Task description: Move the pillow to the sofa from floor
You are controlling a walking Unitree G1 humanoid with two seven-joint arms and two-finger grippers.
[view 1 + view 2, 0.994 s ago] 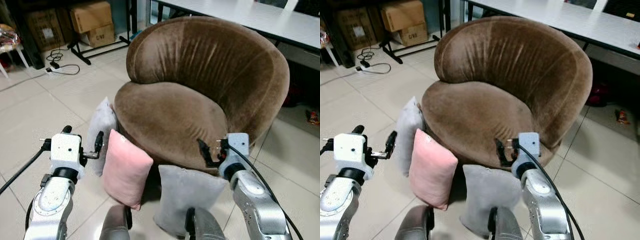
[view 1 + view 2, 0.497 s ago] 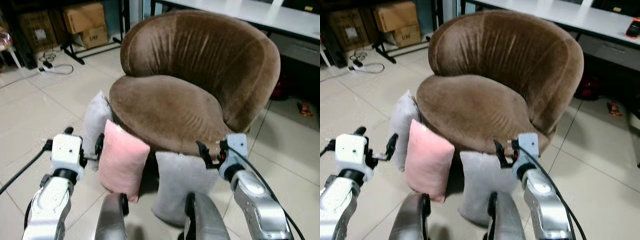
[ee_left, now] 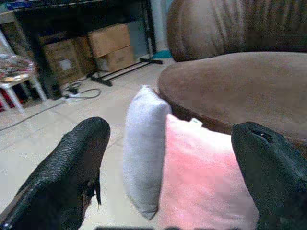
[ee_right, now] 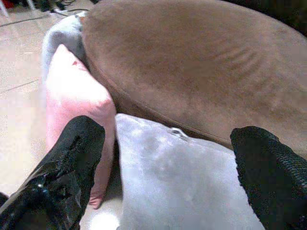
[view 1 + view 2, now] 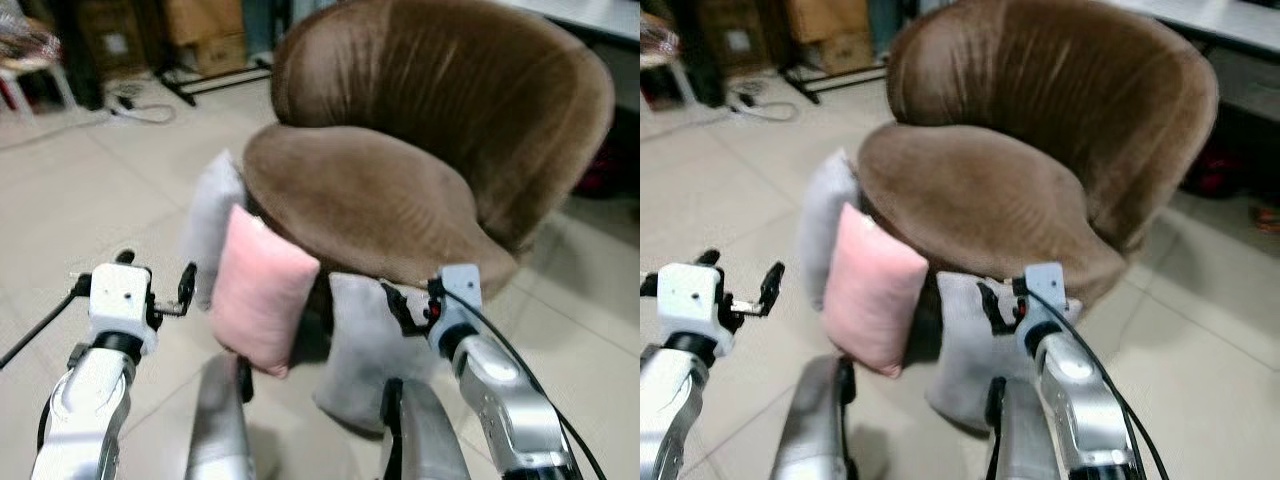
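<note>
1. Pillow, the grey one (image 5: 365, 345), stands on the floor (image 5: 80, 190) propped against the brown velvety round sofa (image 5: 420, 150), soft and squarish; a pink pillow (image 5: 262, 290) and another grey pillow (image 5: 212, 222) lean alongside.
2. Right gripper (image 4: 163, 167), fingers spread wide, faces the grey pillow, apparently lining up a grasp; not yet touching.
3. Left gripper (image 3: 168, 163), likewise spread, points at the pink pillow.

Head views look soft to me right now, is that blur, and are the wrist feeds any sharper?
Left and right eye views: smeared overall, so the sofa and pink pillow have soft edges, likely camera motion. Left wrist view: pink pillow washed out and glary, its fingers out of focus. Right wrist view: grey pillow soft, pink one overexposed.
</note>
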